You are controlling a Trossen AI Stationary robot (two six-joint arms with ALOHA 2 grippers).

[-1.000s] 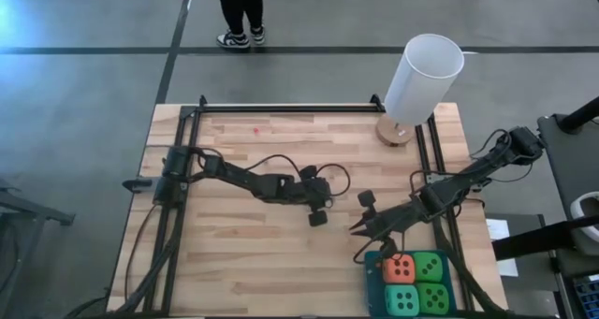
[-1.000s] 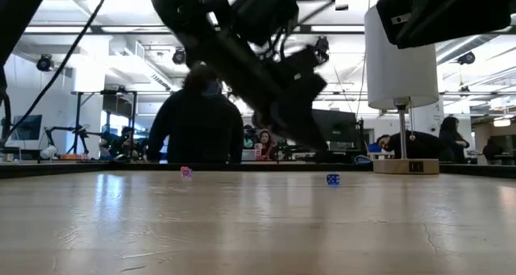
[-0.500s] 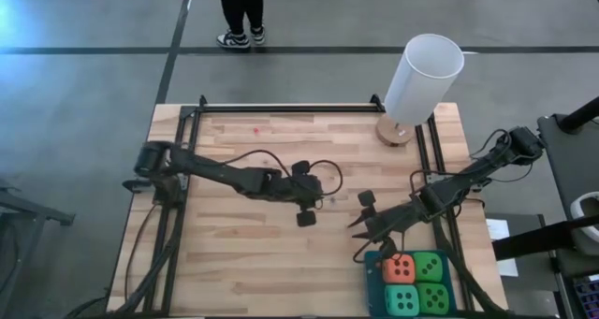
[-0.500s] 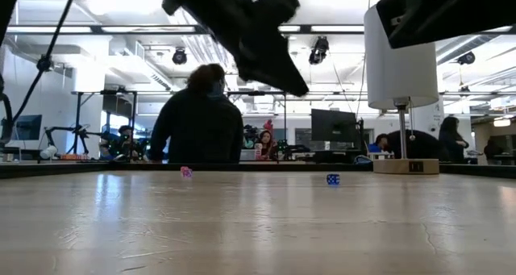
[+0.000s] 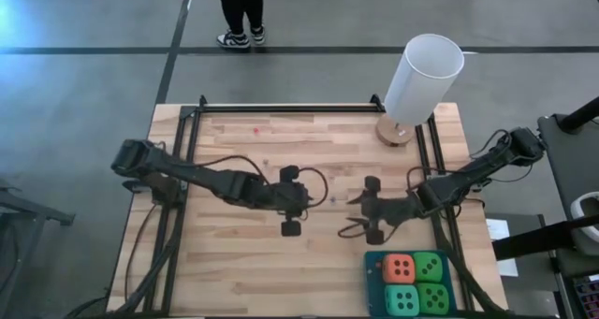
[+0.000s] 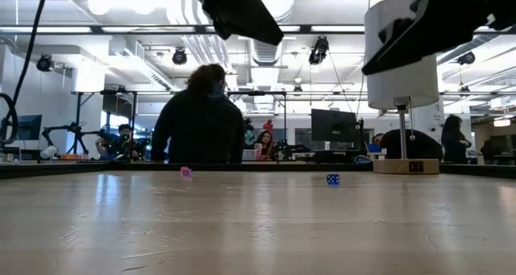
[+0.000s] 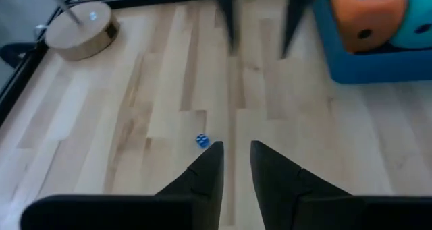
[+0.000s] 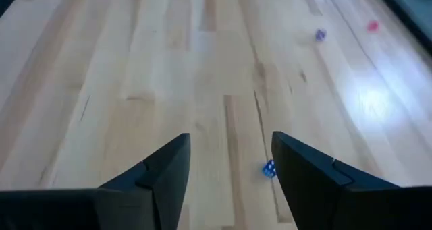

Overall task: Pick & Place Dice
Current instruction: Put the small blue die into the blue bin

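Observation:
The four dice lie two by two in a blue tray (image 5: 371, 280) at the table's near right: orange-red die (image 5: 401, 268), green die (image 5: 429, 266), turquoise die (image 5: 402, 299), second green die (image 5: 431, 298). The orange-red die (image 7: 368, 13) also shows in the left wrist view. My left gripper (image 5: 309, 203) hovers over mid-table pointing right, its fingers a narrow gap apart (image 7: 236, 156). My right gripper (image 5: 348, 216) faces it from the right, above and left of the tray, half open (image 8: 231, 149). Neither holds anything.
A tall white cylinder lamp (image 5: 423, 76) stands on a round wooden base (image 7: 81, 34) at the far right. A tiny blue die (image 7: 201, 140) lies between the grippers, a tiny pink one (image 5: 255, 128) farther back. Black rails (image 5: 281, 108) edge the table. A person (image 6: 201, 118) stands beyond.
My left gripper has moved toward the table's left and slightly toward the near edge, rising out of the low view. My right gripper has drawn away from the tray toward the far edge and turned level, facing left. The dice have stayed in the tray.

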